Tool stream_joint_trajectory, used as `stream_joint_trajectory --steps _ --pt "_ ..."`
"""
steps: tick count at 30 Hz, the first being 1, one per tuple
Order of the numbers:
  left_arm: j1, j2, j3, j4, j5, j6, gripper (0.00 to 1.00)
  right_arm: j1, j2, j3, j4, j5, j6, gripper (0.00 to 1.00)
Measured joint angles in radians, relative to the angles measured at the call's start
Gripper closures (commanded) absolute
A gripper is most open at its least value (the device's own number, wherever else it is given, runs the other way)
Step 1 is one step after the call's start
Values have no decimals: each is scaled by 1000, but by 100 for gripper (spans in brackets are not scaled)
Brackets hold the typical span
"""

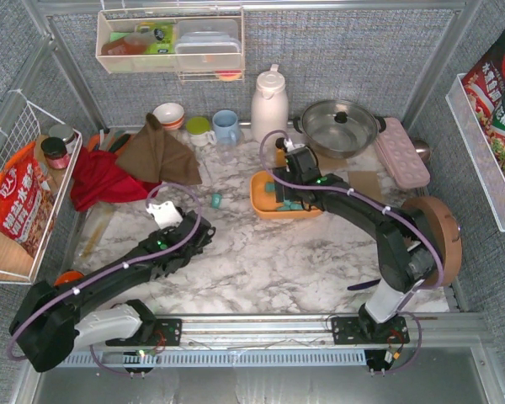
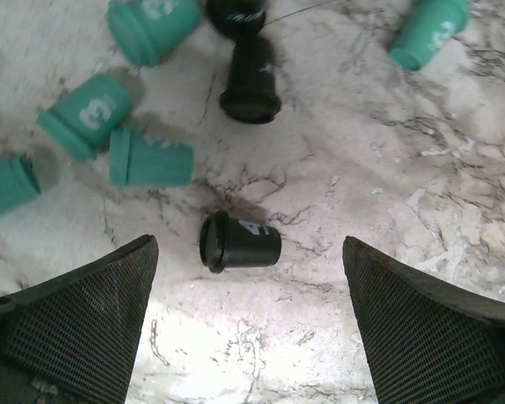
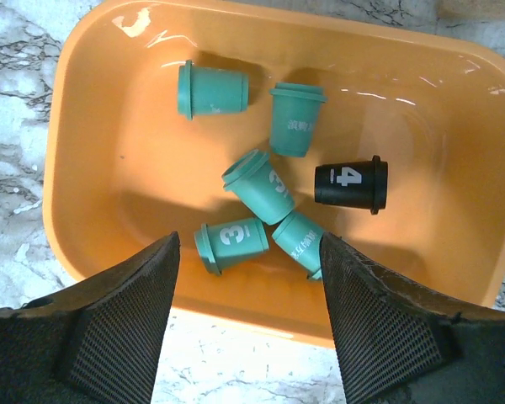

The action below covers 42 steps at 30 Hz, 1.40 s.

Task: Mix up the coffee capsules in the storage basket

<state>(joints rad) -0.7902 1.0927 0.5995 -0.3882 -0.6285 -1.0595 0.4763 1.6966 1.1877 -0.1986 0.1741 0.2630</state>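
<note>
Coffee capsules [image 3: 259, 187] in storage basket [image 3: 93, 151], right wrist; loose capsules [image 2: 240, 242], left wrist.

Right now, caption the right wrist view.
Open right end effector above basket holding five teal capsules, one black capsule.

A white marble-patterned table top [image 1: 261, 261] stands between grey woven fabric walls [image 1: 337, 59], held by silver metal frame bars [image 1: 433, 71].
</note>
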Motion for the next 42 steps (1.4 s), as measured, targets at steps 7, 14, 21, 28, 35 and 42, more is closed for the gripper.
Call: stream_joint_trajectory --steps 7,14,21,28,35,42 --pt "0 150 70 -153 26 -261 1 0 -42 -30 1 -27 0 29" --pt "1 306 95 -96 30 -157 7 0 -44 -30 0 -64 -3 29" --pt "7 396 113 -25 75 35 17 -1 -44 -21 -14 -84 -10 29" --pt "7 434 142 0 109 136 36 -1 -43 -18 -30 -101 -11 29" --pt "8 441 152 3 137 167 46 -1 -40 -15 -33 -105 -11 29" --pt "8 428 157 -10 161 198 51 -1 -36 -4 -38 -108 -11 29"
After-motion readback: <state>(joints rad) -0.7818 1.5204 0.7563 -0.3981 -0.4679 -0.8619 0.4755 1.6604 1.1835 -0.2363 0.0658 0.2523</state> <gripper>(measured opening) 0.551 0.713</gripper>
